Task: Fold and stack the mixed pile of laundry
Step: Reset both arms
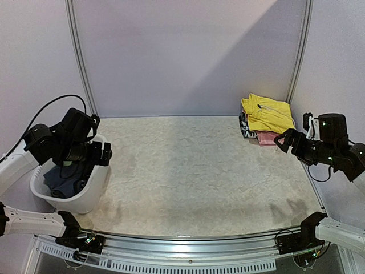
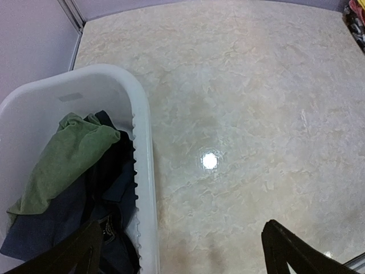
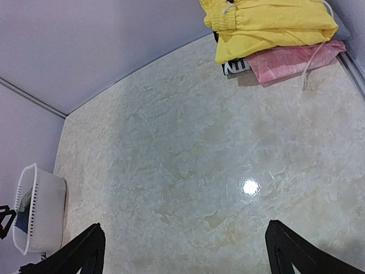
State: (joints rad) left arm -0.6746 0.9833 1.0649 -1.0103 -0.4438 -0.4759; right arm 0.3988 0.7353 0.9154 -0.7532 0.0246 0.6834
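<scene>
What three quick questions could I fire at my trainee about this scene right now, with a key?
1. True or false: the yellow shorts lie on top of the pink piece.
2. Which colour of garment lies uppermost in the white tub? A olive-green; B grey; C red.
3. Fill in: the left gripper and right gripper both stand ___.
Key: 1 true; 2 A, the olive-green garment; 3 open.
</scene>
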